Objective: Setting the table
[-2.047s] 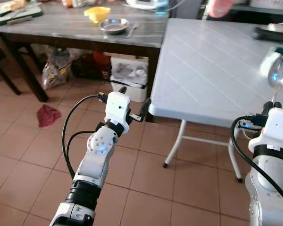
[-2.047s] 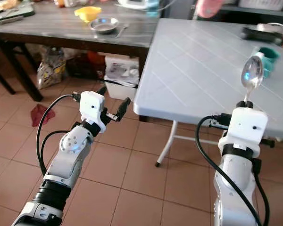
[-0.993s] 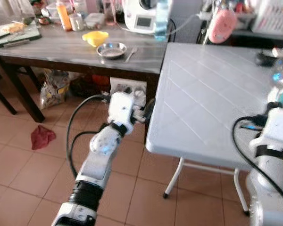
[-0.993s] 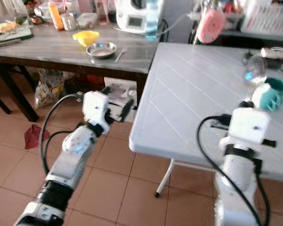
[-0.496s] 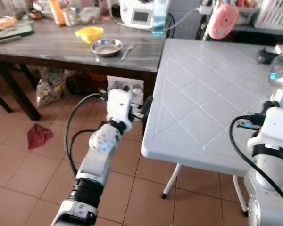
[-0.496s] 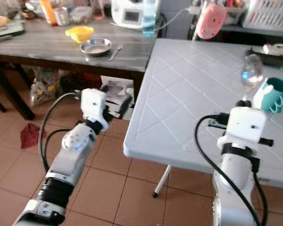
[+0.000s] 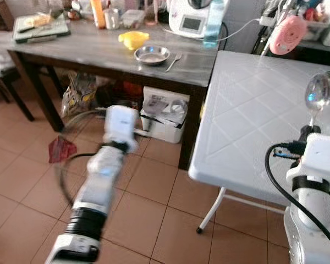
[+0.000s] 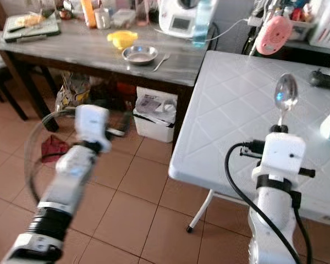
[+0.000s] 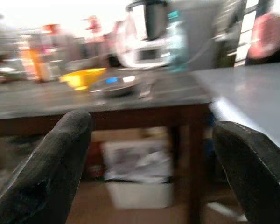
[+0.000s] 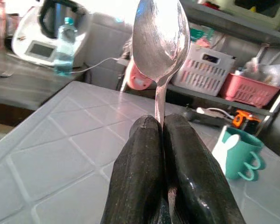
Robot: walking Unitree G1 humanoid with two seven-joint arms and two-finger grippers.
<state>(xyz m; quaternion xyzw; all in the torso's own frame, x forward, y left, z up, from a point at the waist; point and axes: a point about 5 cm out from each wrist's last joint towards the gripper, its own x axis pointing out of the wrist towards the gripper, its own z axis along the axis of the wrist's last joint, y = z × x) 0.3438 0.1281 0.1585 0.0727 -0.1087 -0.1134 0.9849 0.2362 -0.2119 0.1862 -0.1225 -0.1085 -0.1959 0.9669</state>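
My right gripper is shut on the handle of a metal spoon, which it holds upright with the bowl on top. It hovers above the near edge of the white folding table. A teal mug stands on that table, beyond the spoon to the right. My left gripper is open and empty, out over the tiled floor left of the white table. It faces the grey side table, and the arm is blurred.
The grey side table carries a yellow bowl, a metal bowl, a fork, a white appliance and a cutting board. Under it stand a white bin and a bag. A red cloth lies on the floor.
The camera has shifted, so the tables sit further right in the picture. My left arm has swung away from the white table's corner and is blurred. The spoon stays upright in my right gripper.
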